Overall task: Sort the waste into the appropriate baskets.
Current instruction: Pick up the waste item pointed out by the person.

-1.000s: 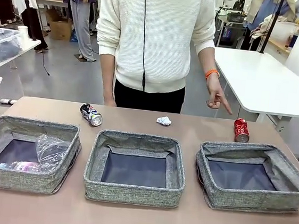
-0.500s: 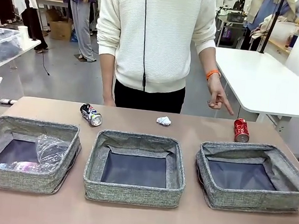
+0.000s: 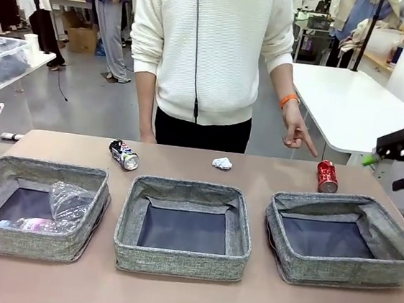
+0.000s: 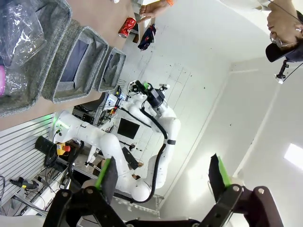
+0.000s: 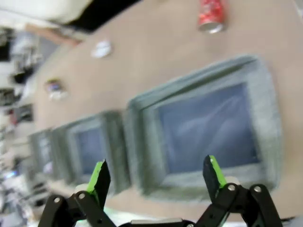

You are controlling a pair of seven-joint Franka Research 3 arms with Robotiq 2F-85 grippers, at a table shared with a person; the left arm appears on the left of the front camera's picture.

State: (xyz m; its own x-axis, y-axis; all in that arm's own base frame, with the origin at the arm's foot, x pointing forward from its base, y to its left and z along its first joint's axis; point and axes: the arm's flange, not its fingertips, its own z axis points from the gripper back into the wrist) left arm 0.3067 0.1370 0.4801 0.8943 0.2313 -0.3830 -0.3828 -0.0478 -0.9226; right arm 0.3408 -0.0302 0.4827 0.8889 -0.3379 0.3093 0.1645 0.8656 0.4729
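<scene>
I take the middle basket (image 3: 180, 259) as my mark. The left basket (image 3: 26, 243) beside it holds the cup (image 3: 70, 201), and the bottle (image 3: 31, 225) lies along its near wall. The middle basket and the right basket (image 3: 341, 271) show bare dark bottoms.

On the table (image 3: 172, 293), the wad (image 3: 222, 163) lies just past the middle basket's far rim. The blue-white can (image 3: 124, 155) lies on its side behind and to the left of that basket. The red can (image 3: 326, 176) lies on its side well to its right, at the right basket's far rim. A person's hand (image 3: 295, 134) points a finger down at the red can without touching it.

My right gripper (image 3: 396, 161) hangs in the air far right of the middle basket, jaws spread and holding nothing. My left gripper (image 4: 162, 163) is spread wide too, also empty.
</scene>
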